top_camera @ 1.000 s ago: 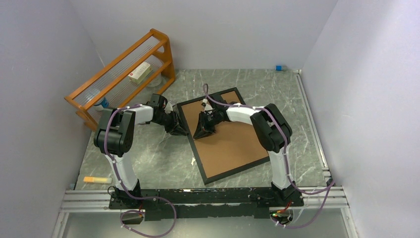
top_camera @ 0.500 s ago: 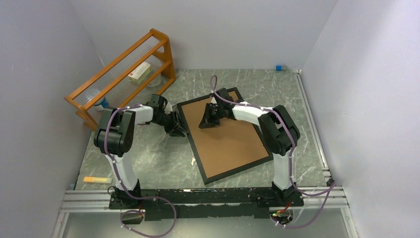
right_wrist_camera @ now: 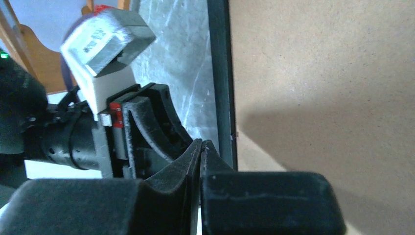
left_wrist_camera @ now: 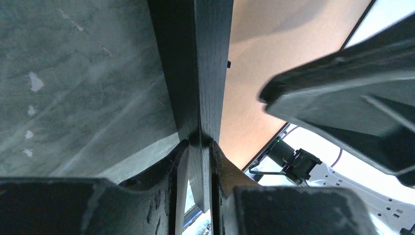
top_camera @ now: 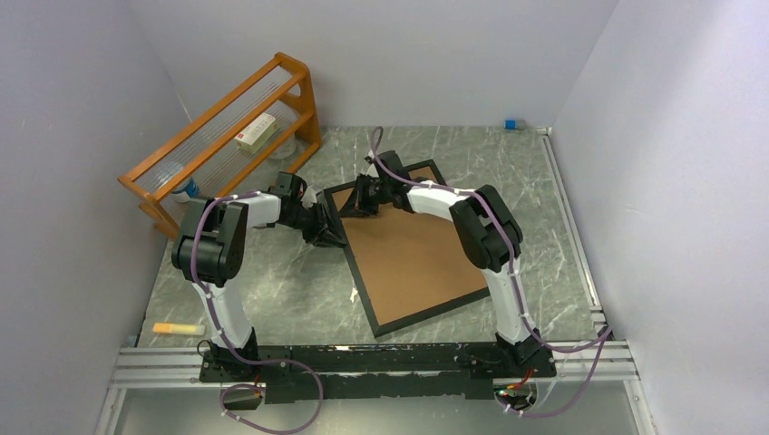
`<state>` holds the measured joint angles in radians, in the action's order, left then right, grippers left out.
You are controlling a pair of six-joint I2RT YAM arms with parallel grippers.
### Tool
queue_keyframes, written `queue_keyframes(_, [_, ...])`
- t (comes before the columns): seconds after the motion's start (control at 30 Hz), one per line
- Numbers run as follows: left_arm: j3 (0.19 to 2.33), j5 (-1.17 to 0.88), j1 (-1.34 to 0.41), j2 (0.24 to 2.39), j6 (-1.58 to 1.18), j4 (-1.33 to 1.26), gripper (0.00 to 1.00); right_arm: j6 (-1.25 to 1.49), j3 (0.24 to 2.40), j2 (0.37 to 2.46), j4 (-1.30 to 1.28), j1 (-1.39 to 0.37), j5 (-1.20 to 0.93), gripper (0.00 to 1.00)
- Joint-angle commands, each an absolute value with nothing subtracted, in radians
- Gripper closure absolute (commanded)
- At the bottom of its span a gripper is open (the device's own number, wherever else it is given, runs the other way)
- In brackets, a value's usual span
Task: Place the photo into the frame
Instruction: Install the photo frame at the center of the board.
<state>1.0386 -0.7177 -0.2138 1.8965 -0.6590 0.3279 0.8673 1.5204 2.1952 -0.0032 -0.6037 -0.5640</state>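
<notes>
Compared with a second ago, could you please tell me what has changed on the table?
The right hand slid across the brown backing board toward the far-left corner of the frame and is now shut on nothing. The left hand kept pinching the frame's left edge; frame and board stayed put.

The table [top_camera: 272, 290] has a grey-green marbled top. A black-edged frame [top_camera: 359, 275] lies near its middle, turned askew, brown side up. An orange wooden rack [top_camera: 299, 86] stands at the far left corner. A small blue object [top_camera: 511, 123] sits at the far edge, and an orange stick [top_camera: 177, 327] lies near the front left.
</notes>
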Motion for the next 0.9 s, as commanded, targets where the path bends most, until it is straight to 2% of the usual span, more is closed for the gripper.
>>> queue_keyframes(0.0, [1.011,-0.580,-0.218,1.944,-0.633,0.383,0.76,0.917,1.563,2.233,0.063,-0.610,-0.615,0.94])
queue_keyframes(0.87, [1.017,-0.565,-0.218,1.942,-0.619,0.396,0.77,0.748,1.600,2.333,-0.266,-0.571,-0.457,0.97])
